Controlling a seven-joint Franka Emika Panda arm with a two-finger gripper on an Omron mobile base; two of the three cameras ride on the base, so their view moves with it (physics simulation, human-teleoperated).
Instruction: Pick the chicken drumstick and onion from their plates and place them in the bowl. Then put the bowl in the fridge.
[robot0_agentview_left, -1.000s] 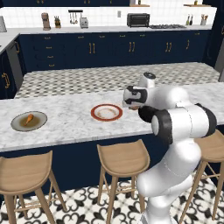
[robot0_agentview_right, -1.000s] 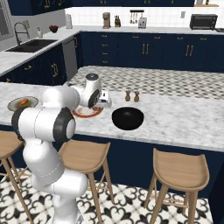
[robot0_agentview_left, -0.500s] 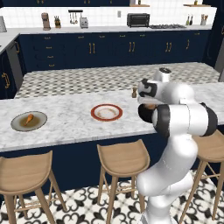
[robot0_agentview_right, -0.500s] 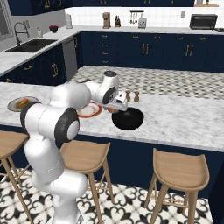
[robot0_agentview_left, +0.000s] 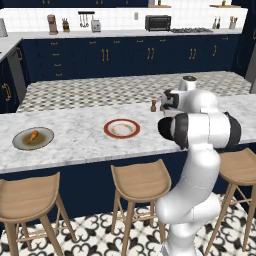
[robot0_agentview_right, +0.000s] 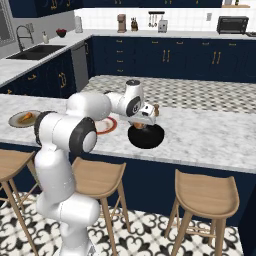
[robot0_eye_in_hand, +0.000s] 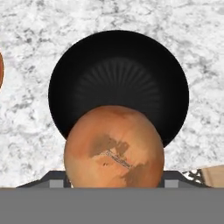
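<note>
The gripper (robot0_agentview_right: 140, 125) grasps the onion (robot0_eye_in_hand: 113, 146) above the bowl (robot0_agentview_right: 145, 136) (black, on the marble table (robot0_agentview_right: 210, 140)); the chicken drumstick (robot0_agentview_left: 32, 136) lies on its plate (robot0_agentview_left: 20, 144).

The onion (robot0_eye_in_hand: 113, 146) is orange-brown with darker patches, and the bowl (robot0_eye_in_hand: 118, 83) is black. One plate (robot0_agentview_left: 121, 128) is white with a red rim, the other plate (robot0_agentview_left: 33, 138) is olive-grey, and the drumstick (robot0_agentview_left: 32, 135) on it is orange-brown. The worktop (robot0_agentview_left: 75, 142) is white and grey marble, the stools (robot0_agentview_left: 141, 181) are light wood, and the floor (robot0_agentview_right: 165, 235) has black and white swirls.
</note>
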